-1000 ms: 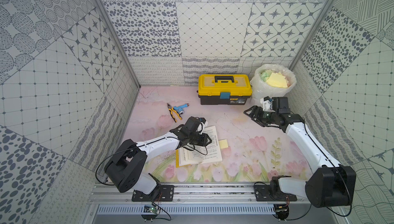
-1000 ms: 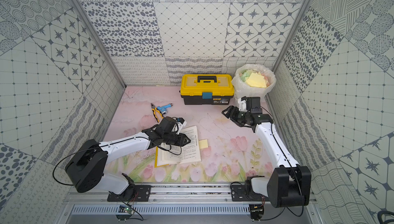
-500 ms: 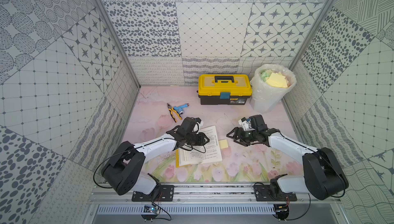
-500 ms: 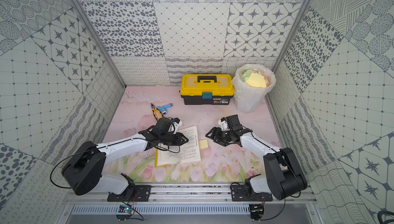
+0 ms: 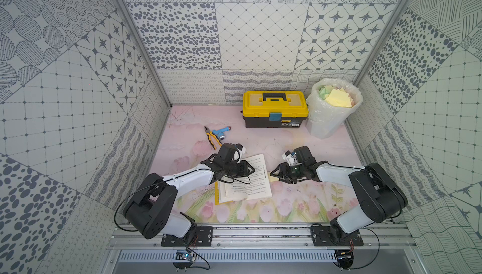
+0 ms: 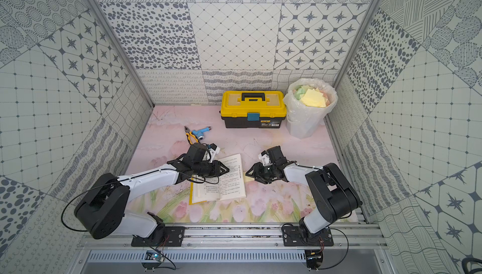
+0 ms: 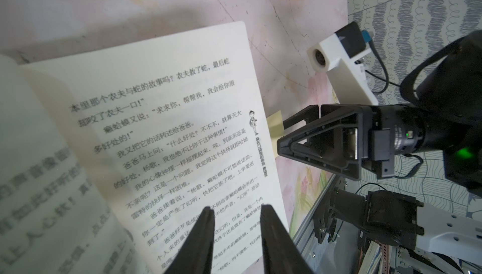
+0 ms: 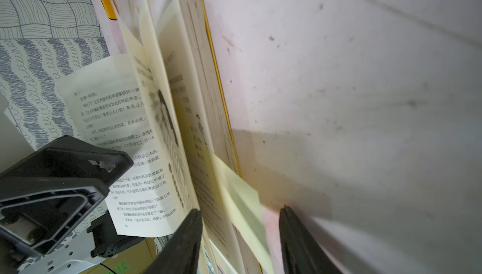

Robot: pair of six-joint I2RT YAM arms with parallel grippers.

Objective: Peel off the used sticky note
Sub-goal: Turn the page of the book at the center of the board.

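**Black fingers straddle the pale yellow note at the book's edge**

The sticky note (image 8: 234, 197), a thin pale-yellow square with a soft crease, juts from the outer edge of the open paperback book (image 5: 246, 181) onto the pink floral mat (image 5: 287, 207). The right gripper (image 8: 240, 209) holds its matte black fingers apart, one on each side of the note, not pinching it. The left gripper (image 7: 237, 207), its tapered fingers parted by a narrow gap, is low over the printed cream page; it does not touch it. A glossy yellow-lidded toolbox (image 5: 273, 108) and a crinkled plastic-lined bin (image 5: 323, 126) stand at the back.
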